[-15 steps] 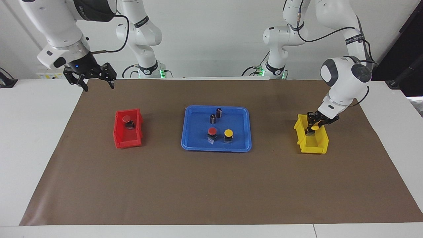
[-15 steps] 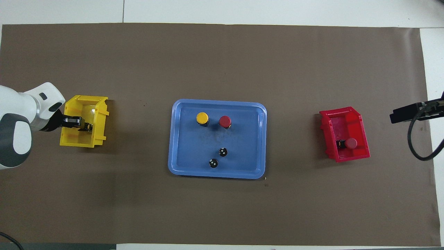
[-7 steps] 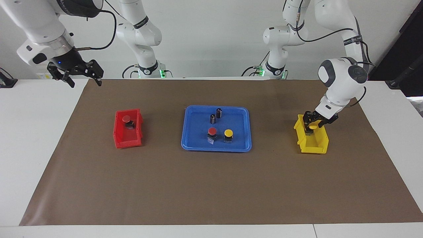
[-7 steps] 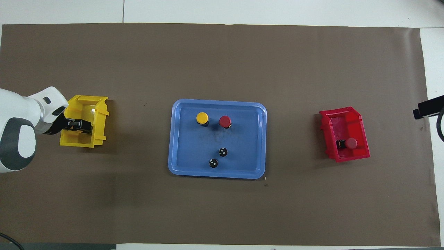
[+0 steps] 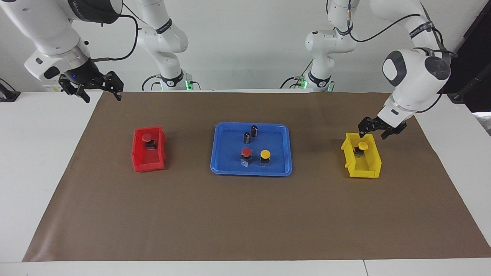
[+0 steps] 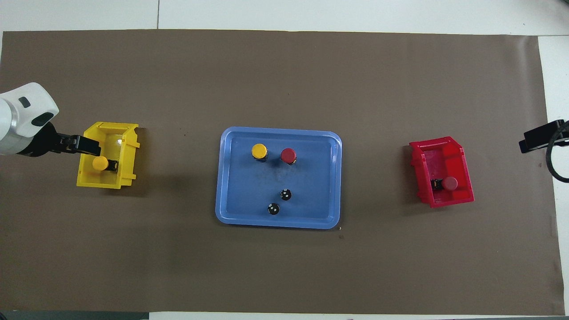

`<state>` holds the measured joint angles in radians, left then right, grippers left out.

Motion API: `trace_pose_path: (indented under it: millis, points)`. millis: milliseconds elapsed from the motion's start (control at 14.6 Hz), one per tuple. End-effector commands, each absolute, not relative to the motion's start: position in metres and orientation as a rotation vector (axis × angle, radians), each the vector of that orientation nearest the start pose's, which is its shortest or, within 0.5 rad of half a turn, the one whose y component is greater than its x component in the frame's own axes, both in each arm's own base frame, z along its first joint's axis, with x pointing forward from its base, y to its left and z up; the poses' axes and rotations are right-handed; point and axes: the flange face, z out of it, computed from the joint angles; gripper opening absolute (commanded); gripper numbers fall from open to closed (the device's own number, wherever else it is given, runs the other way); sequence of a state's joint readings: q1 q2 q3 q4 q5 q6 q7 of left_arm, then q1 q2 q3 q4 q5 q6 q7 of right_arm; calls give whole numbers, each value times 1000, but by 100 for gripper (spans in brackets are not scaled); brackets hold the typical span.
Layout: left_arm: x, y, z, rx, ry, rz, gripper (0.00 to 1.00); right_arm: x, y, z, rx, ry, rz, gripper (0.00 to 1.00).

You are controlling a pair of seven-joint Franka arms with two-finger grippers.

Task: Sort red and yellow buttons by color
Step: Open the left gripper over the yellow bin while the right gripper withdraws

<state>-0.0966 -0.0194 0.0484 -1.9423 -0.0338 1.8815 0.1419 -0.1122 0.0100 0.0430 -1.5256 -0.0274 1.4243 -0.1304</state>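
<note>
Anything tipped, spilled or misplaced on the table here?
Nothing is spilled or missorted. The red button in the red bin stands upright, and that bin sits askew; the yellow bin sits square.

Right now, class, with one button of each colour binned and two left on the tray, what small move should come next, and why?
Probably the left gripper, open and raised over the yellow bin, should swing toward the blue tray for the yellow button. The binned yellow button sits free, so that placement looks finished. The right gripper waits, open, high up beyond the red bin.
</note>
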Motion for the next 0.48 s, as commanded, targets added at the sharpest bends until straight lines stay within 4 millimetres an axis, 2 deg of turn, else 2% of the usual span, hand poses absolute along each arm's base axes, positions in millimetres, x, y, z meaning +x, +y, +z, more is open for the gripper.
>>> trace_pose_path:
  millis: [0, 69, 137, 206, 343, 411]
  points:
    - [533, -100, 499, -3162, 244, 95, 100, 547, -17, 632, -3165, -2, 169, 100]
    - [526, -131, 501, -3158, 273, 78, 100, 549, 0, 635, -3165, -39, 148, 100]
    - [519, -164, 503, -3152, 349, 52, 100, 551, 29, 638, -3171, -70, 110, 100]
    - [513, -190, 504, -3151, 402, 18, 100, 551, 68, 637, -3171, -62, 77, 100]
    - [503, -245, 490, -3171, 326, -43, 100, 559, 146, 608, -3172, 33, 84, 100]
    - [502, -269, 475, -3183, 275, -70, 100, 561, 173, 599, -3164, 49, 64, 100]
